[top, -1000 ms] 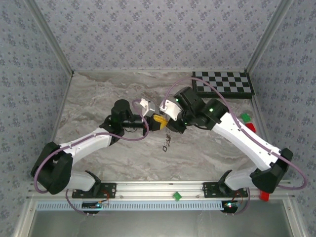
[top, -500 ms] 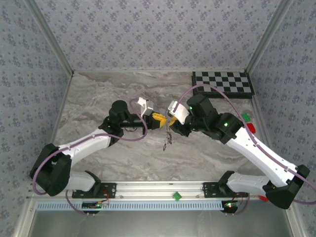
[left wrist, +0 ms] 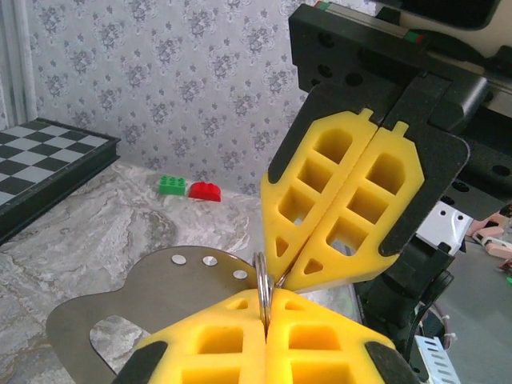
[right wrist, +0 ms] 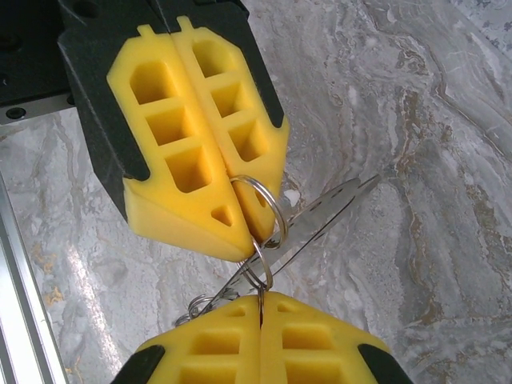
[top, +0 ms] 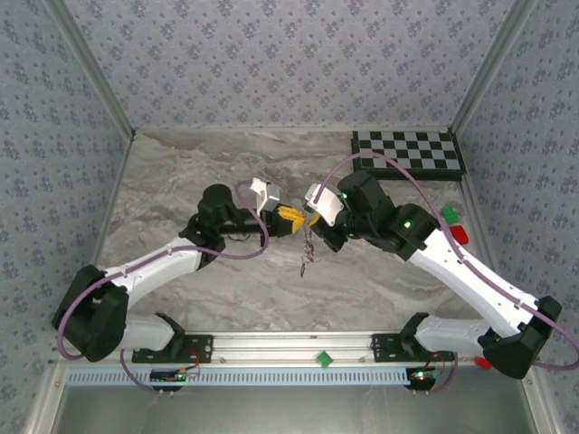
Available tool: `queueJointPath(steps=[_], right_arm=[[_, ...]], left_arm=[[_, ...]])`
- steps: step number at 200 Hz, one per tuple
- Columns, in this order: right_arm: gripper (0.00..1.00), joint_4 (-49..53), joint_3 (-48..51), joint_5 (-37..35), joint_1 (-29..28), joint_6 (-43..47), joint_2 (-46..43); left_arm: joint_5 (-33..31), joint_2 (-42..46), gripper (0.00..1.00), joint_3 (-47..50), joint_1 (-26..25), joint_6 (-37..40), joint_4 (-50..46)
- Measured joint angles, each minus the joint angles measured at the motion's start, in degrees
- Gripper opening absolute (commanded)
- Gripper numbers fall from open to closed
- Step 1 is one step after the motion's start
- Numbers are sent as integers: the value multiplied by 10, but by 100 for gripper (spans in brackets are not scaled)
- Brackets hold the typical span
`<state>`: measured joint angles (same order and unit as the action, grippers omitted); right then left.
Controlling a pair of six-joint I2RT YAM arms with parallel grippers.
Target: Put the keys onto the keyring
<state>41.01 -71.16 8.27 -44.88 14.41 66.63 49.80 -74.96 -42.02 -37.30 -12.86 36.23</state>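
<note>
My left gripper point(top: 294, 221) point(left wrist: 266, 308) is shut on the keyring point(left wrist: 263, 280) point(right wrist: 268, 204), a thin steel wire loop standing edge-on between its yellow pads. Tip to tip with it, my right gripper point(top: 313, 223) point(right wrist: 260, 302) is shut on a smaller ring point(right wrist: 264, 268) linked to the keyring. A flat steel tag point(left wrist: 152, 300) point(right wrist: 328, 212) with small holes hangs off the rings. Below both grippers, a small dark cluster that looks like the keys point(top: 305, 258) dangles above the marble table point(top: 199, 172). More little rings point(right wrist: 200, 306) trail beside my right fingers.
A chessboard point(top: 409, 154) point(left wrist: 40, 160) lies at the far right of the table. A green brick point(top: 450, 215) point(left wrist: 171, 185) and a red brick point(top: 460, 233) point(left wrist: 206, 191) sit by the right wall. An aluminium rail point(top: 308, 344) runs along the near edge.
My right gripper has closed from slightly open onto the small ring. The right gripper stayed nearly in place with its tip against the left gripper. The left arm barely moved.
</note>
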Motion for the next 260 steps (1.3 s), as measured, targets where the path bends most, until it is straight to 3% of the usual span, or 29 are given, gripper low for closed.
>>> queueJointPath(steps=[132,195,260], right_arm=[[7,-83,75,55,9,-37,-24],[22,-109,102,86,13,-58,-41],[29,-216,198,199,125,-124,-134]], left_arm=[[-14,6,0,20,-3,-36,31],[-17,5,0,21,-5,-47,52],[-30,2,0,21,-7,-62,97]])
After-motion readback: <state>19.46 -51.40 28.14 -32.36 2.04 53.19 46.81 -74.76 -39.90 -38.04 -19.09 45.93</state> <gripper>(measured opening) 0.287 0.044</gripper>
